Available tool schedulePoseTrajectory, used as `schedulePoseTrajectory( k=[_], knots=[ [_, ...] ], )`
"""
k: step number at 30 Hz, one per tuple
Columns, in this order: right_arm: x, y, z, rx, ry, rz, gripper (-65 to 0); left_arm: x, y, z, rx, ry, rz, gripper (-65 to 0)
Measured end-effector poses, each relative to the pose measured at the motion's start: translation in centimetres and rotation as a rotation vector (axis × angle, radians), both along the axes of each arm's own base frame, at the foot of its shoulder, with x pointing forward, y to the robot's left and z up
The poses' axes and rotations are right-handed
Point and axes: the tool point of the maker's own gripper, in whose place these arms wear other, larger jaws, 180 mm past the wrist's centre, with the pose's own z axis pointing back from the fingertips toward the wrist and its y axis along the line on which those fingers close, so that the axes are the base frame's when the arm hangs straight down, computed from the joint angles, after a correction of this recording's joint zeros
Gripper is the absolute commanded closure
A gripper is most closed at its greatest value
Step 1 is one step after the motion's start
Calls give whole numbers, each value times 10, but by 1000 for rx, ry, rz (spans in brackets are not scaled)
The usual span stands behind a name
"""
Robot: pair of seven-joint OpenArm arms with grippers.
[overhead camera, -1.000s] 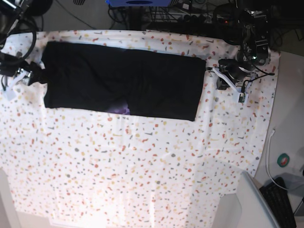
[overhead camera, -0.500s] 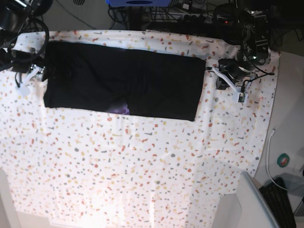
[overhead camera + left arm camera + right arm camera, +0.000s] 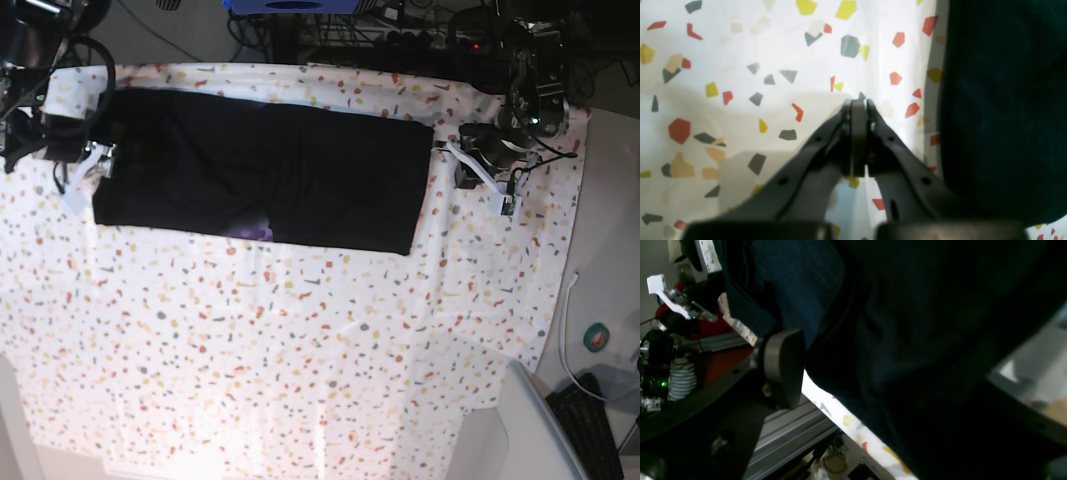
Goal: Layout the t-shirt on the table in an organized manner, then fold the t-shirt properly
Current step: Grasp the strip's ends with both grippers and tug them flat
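From the left wrist camera I see my left gripper (image 3: 858, 110) with its 2 fingers pressed flat together and nothing between them. It hangs over the table (image 3: 740, 66), white with red, yellow and grey flecks. The t-shirt (image 3: 1003, 110) lies just to the right of the closed fingertips, apart from them, its dark edge running top to bottom down the frame.

From the right wrist camera I see 1 grey finger pad (image 3: 784, 368) of my right gripper at the left, and black cloth of the t-shirt (image 3: 907, 340) fills the space beside it and most of the frame. The other finger is lost in the dark, so I read the jaws as spread wide, and I cannot tell whether the cloth is actually held. A strip of the flecked table (image 3: 853, 426) shows below the cloth.

In the base view the t-shirt (image 3: 270, 175) lies as 1 long black rectangle across the far part of the table (image 3: 300, 360), with a small purple patch at its near edge. My right gripper (image 3: 100, 160) sits at the shirt's left end, touching or overlapping the fabric. My left gripper (image 3: 462, 172) sits just beyond the shirt's right end, clear of it.
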Motion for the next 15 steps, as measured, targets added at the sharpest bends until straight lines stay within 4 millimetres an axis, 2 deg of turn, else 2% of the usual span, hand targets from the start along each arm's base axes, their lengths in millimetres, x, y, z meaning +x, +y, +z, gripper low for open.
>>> schedulePoseTrajectory(
  k=[2, 3, 7, 10, 15],
  knots=[
    [-1, -5, -3, 16, 12, -29, -429, -1, 0, 0, -1, -1, 0, 0],
    [0, -8, -4, 24, 15, -47, -402, -1, 0, 0, -2, -1, 0, 0],
    [1, -20, -15, 22, 35, -109, -176, -3, -2, -1, -9, -3, 1, 0],
    [-2, -24, -18, 7, 53, -101, -8, -4, -14, -2, -7, 2, -43, 0],
    [5, -35, -20, -74, 63, -47, 0, -4, -34, -5, -23, -3, -92, 0]
  ],
)
